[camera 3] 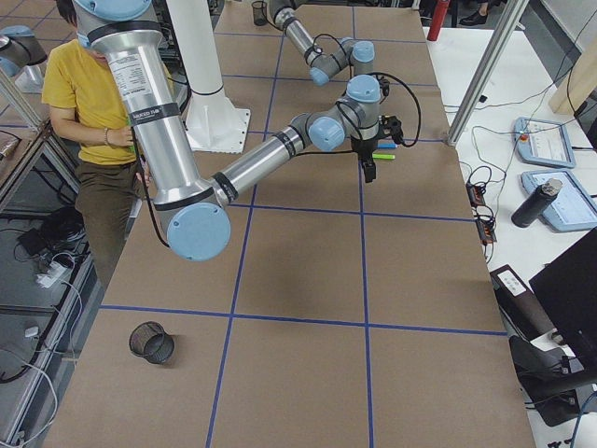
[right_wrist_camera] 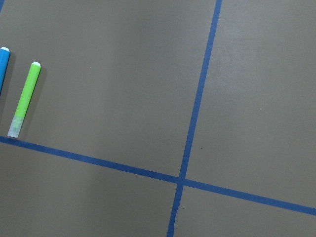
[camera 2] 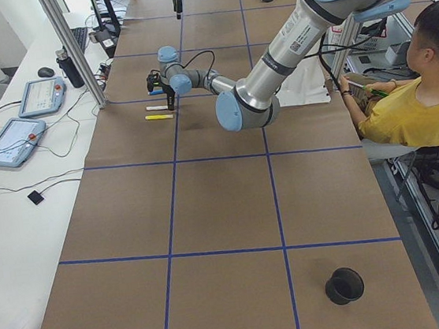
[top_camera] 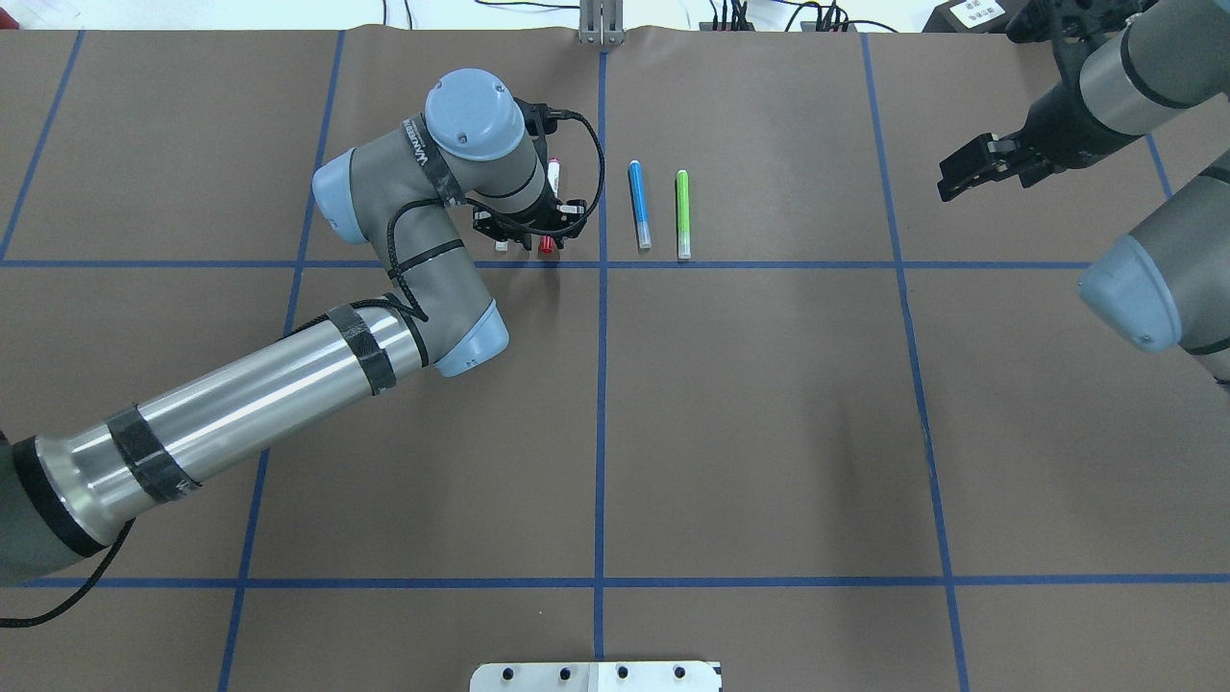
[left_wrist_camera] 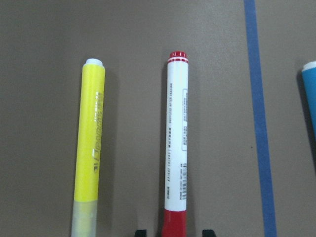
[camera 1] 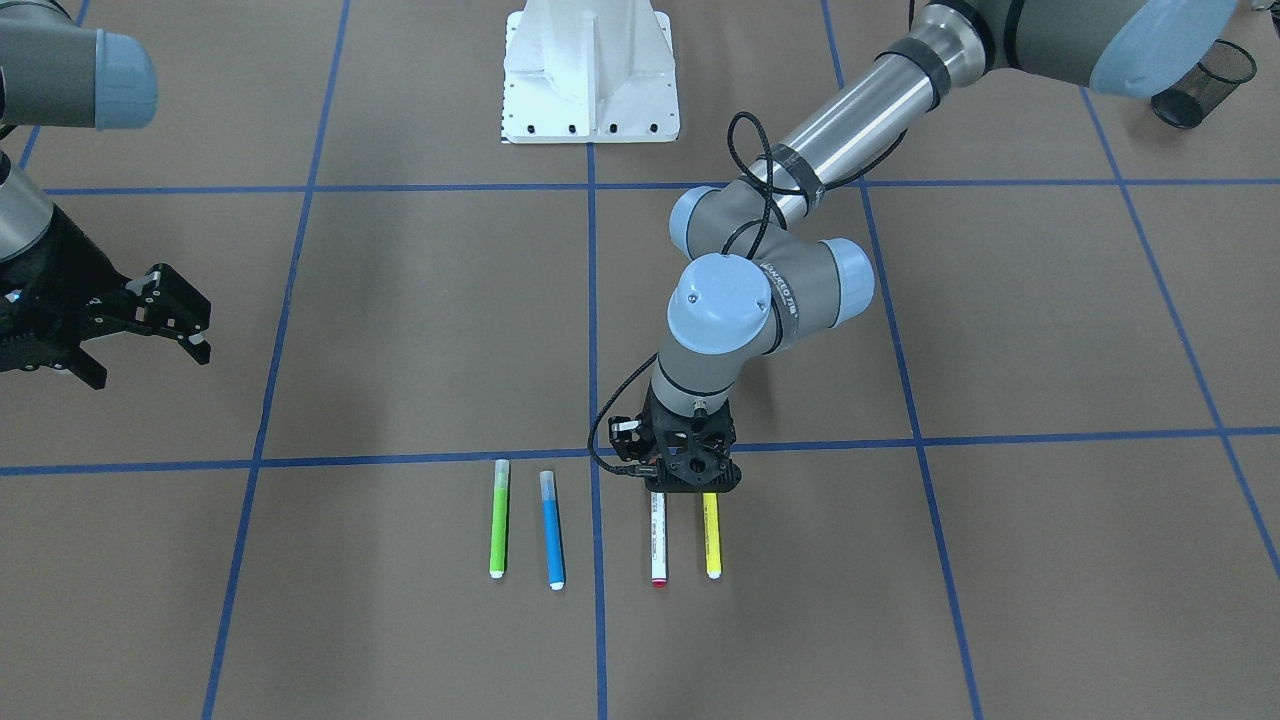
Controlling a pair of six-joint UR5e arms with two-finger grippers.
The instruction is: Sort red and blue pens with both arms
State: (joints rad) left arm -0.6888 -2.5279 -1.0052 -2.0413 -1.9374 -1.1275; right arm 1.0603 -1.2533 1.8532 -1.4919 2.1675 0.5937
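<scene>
Red pen (left_wrist_camera: 177, 138) flat on table (camera 1: 400, 330), between yellow marker (left_wrist_camera: 91, 143) and blue tape line (left_wrist_camera: 259, 123). Blue pen (camera 1: 552, 530) beyond line, beside green marker (camera 1: 499, 520). Mesh cup (camera 1: 1195, 95) at table corner on left arm's side, well apart from pens; inside too dark to read. Left wrist view shows left gripper (left_wrist_camera: 174, 233): fingertips spread either side of red cap, gap each side, nothing held, tips cut off by frame edge. Front view hides cap under gripper. Right gripper (camera 1: 150, 360) spread wide, empty.
</scene>
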